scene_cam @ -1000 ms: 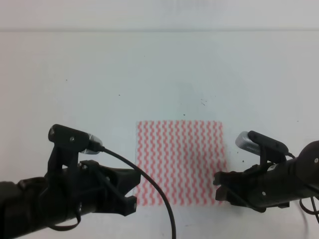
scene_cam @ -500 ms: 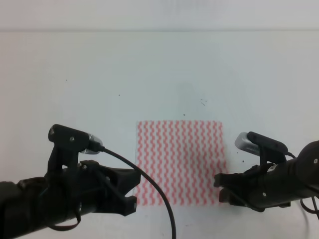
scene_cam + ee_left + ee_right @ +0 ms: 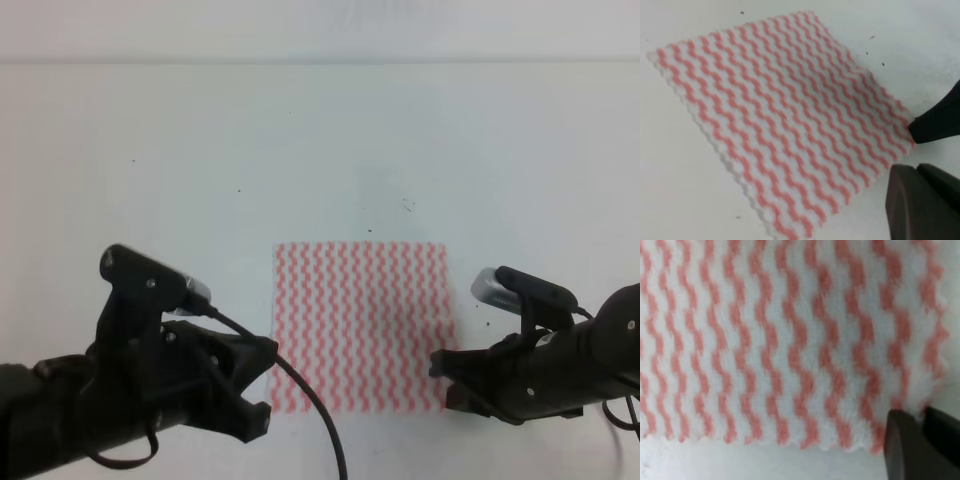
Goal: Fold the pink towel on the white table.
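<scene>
The pink towel lies flat on the white table, a rectangle with pink-red and white wavy stripes. It also shows in the left wrist view and fills the right wrist view. My left gripper is closed and empty, just left of the towel's near left corner; both fingers show. My right gripper is at the towel's near right corner, jaws closed on the corner. Its tip touches that corner in the left wrist view.
Small dark specks dot the table behind the towel. The table's far edge runs across the top of the high view. Both black arms and their cables fill the near corners.
The left arm has shifted slightly, its gripper sitting a little lower and nearer the towel's near left corner. The right gripper has barely moved. The towel lies as before.
</scene>
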{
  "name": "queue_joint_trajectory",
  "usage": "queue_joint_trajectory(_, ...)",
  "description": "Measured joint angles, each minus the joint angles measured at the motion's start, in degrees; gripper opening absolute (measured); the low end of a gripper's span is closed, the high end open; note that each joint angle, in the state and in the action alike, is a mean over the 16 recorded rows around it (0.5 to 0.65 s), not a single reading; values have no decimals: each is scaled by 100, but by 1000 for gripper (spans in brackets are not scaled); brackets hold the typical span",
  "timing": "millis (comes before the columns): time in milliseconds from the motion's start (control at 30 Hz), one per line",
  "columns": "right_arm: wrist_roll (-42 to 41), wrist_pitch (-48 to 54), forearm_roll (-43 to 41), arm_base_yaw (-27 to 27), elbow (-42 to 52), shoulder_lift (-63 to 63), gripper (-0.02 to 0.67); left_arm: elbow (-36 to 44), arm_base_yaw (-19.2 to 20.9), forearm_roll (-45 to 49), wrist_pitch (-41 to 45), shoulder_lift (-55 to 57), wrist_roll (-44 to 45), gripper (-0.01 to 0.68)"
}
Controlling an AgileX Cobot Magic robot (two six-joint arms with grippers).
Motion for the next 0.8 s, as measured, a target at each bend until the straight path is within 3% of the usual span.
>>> queue_joint_trajectory(333,-1,106,6,1,-137,-14,-13,1,-1,0,-52,49,1147,-3)
queue_joint_trajectory(800,-55,182,-39,6,-566,-23,-16,-24,-1,-252,201,927,3257,-2)
